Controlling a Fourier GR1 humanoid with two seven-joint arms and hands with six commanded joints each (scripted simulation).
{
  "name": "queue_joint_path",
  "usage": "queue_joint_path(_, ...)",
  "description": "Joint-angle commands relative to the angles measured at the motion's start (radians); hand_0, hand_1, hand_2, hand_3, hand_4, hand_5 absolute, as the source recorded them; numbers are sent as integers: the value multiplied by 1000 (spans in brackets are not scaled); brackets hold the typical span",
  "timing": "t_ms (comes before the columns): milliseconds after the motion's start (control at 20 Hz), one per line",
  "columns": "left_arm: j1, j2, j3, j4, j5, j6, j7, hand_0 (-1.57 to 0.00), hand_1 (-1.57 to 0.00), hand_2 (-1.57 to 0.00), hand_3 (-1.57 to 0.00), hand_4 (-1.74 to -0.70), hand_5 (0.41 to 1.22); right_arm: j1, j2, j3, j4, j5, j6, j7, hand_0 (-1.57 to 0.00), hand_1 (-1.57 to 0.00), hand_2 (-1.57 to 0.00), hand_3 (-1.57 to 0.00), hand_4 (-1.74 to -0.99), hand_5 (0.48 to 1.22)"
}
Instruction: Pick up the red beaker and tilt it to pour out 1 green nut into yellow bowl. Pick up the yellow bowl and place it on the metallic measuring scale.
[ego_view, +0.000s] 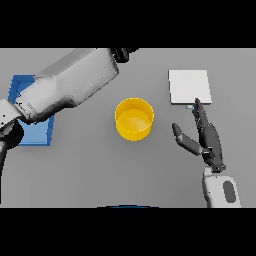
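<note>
Yellow bowl (134, 119) waits untouched, so you must move your right hand (207, 137), fingers wide and holding nothing, left to grip it for the scale (189, 86).

We have only one view, from the robot's head, and it looks steeply down on the grey table (100, 170) in front of the body. It faces forward, away from the robot, so the far side of the table is at the top. The camera is rather near: the left arm (65, 87) fills much of the upper left, and its hand is cut by the top edge. With one view only, no part of the scene is shared.
</note>
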Motion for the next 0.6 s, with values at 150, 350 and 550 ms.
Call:
queue_joint_path(150, -127, 48, 115, 152, 86, 21, 26, -1571, -1492, -1487, -1424, -1553, 1213, -10, -8, -2, 22, -5, 14, 0, 1, 1, 1, 1, -1266, 639)
queue_joint_path(350, -139, 145, 326, 343, 309, 46, 71, -1571, -1539, -1537, -1435, -1637, 1218, -15, -24, -1, 17, -4, 22, -10, 1, 1, 1, 1, -1299, 649)
queue_joint_path(550, -75, 225, 470, 454, 506, 141, 104, -1571, -1558, -1557, -1393, -1698, 1220, -29, -30, 8, 33, 15, 21, -35, 1, 1, 1, 1, -1307, 651)
